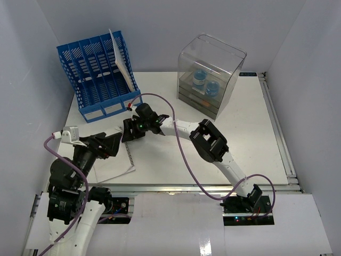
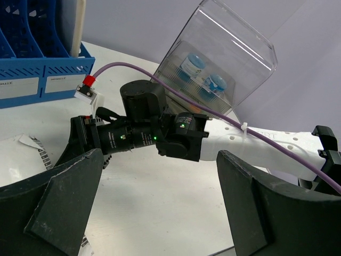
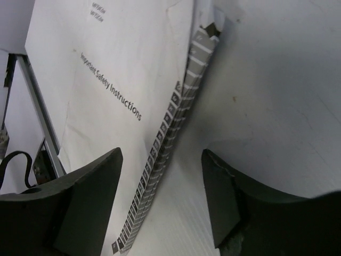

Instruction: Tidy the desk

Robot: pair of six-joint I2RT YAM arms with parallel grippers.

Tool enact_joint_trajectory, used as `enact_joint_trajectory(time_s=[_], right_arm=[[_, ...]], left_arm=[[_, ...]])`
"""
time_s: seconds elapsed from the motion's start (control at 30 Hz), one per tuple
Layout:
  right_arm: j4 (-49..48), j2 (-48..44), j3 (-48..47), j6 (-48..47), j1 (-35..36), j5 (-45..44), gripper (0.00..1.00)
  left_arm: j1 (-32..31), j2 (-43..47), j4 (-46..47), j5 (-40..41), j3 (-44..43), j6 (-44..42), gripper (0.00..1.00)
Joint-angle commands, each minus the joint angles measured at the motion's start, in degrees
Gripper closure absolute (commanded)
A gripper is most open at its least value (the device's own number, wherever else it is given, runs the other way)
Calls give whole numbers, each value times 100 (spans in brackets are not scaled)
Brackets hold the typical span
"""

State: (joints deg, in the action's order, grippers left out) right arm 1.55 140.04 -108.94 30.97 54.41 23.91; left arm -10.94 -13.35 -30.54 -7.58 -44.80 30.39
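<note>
The left claw (image 1: 111, 143) hovers wide open and empty at 8 o'clock over the counter (image 1: 250, 133). The right claw (image 3: 160, 160), arm stretched toward 10 o'clock, stands parted astride the safety booklet (image 3: 106, 80) edge, not gripping. Beyond: blue file rack (image 1: 96, 74), clear drawer box (image 1: 210, 72).

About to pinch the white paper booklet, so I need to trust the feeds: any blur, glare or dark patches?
Right wrist: white paper booklet sharp, its print readable; right gripper's fingers near the lens soft, shadowed. Left wrist: left gripper's fingers sharp, mid-scene crisp. Top external: even light, reflections on the clear plastic drawer box.
</note>
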Motion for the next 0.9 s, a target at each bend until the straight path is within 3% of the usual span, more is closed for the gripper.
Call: enact_joint_trajectory(time_s=[0.0,0.4,0.63,0.73,0.87], right_arm=[[-87,210,114,269,31,-397,45],[-256,221,479,323,171,-580,53],[50,191,388,37,335,-976,63],[196,126,373,-161,413,-1499,74],[72,33,597,-206,380,-1523,88]], left_arm=[[30,100,-412,87,-77,134,2],[30,377,-843,169,-47,323,2],[30,429,-891,169,19,413,2],[30,448,-907,169,48,411,2],[30,410,-1010,274,73,383,2]])
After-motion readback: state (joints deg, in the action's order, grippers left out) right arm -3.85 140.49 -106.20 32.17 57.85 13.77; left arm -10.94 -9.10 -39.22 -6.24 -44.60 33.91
